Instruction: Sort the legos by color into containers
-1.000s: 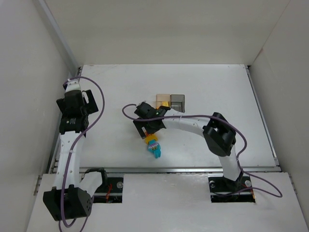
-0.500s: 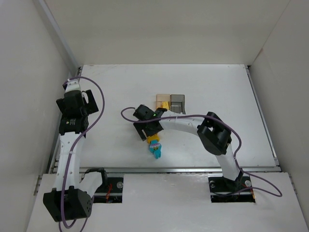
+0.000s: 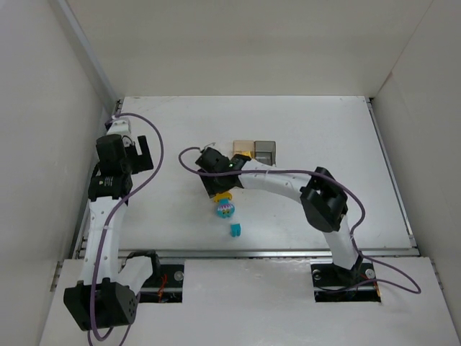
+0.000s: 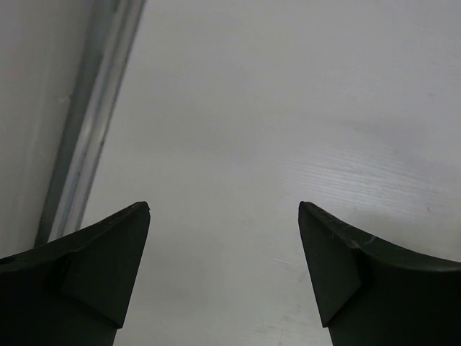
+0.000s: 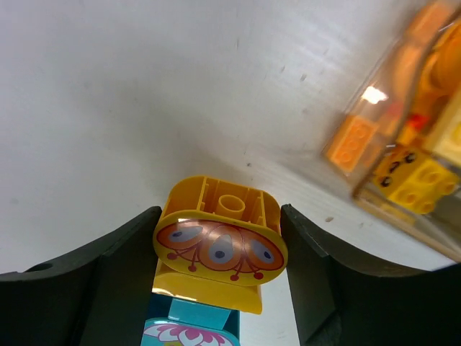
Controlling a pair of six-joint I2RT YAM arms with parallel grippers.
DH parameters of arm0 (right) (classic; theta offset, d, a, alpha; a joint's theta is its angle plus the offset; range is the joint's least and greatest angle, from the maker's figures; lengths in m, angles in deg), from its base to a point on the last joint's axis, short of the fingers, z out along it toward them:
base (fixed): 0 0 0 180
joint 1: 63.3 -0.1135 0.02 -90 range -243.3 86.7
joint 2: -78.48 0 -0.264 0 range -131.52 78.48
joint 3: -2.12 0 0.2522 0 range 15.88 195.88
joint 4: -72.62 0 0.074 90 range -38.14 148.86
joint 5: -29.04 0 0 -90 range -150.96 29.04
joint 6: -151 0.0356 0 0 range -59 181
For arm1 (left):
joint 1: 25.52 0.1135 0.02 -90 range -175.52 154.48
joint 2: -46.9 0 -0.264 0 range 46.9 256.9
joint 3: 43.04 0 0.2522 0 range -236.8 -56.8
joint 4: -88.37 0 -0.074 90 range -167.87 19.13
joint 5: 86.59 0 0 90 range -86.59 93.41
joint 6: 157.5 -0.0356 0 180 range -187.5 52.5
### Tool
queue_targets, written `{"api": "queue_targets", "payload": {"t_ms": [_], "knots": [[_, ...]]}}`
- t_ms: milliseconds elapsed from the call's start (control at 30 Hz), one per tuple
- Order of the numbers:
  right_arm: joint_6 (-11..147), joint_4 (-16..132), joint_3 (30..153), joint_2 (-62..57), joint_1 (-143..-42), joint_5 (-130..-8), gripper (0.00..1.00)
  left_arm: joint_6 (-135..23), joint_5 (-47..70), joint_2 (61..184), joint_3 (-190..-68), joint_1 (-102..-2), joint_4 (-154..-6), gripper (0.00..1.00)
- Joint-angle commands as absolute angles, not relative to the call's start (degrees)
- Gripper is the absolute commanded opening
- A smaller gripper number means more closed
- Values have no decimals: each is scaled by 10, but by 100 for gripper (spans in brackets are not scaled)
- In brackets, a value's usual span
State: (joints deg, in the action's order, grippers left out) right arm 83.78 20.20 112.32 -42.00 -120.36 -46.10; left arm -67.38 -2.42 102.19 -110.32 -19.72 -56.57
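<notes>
While the left arm [image 3: 104, 216] rises from its base at the near left corner and leans toward the left wall, its gripper [image 4: 224, 213] hangs over bare table [image 3: 324, 130] beside a metal rail [image 4: 94, 122]. Its fingers [image 4: 108, 259] are spread wide with nothing between them, and only their dark tips show in the wrist view.

Toward the middle, the right gripper [image 5: 221, 209] points down at the table just in front of the boxes. It is closed on a yellow brick [image 5: 220, 249], with a finger pressed to each side. The brick's face carries a print of pale ovals outlined in red. A teal brick [image 5: 193, 331] with a white print is stuck under it, cut off by the bottom edge of the wrist view. From above, the gripper body hides the grip itself. A loose teal piece [image 3: 235, 230] lies on the table nearer the arm bases, apart from the held pair.

Just right of the gripper sits the amber box [image 3: 243, 148], with the grey box [image 3: 266, 151] touching its right side. In the wrist view the amber box is blurred and cut off. Orange and yellow pieces show inside it, one yellow piece with dark marks.

Farther right, the right arm [image 3: 288, 186] stretches low across the table, bending sharply at its elbow above its base.
</notes>
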Motion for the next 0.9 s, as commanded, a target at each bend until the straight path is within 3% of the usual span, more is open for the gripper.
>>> {"api": "queue_targets", "payload": {"t_ms": [0,200,400,467,667,867], "knots": [[870,207,1180,-340,-1206,-382,0,-726,123,1009,-1140,-205,-552,80],[925,273,1171,-235,-1206,-298,0,-822,323,1002,-1153,-238,-535,78],[966,294,1161,-199,-1206,-291,0,-855,447,991,-1164,-286,-522,93],[996,294,1148,-191,-1206,-291,0,-815,487,991,-1164,-298,-541,99],[1021,309,1119,-162,-1218,-255,0,-695,580,1002,-1153,-328,-628,100],[1027,311,1113,-151,-1237,-238,0,-588,587,1017,-1116,-374,-699,100]]}}
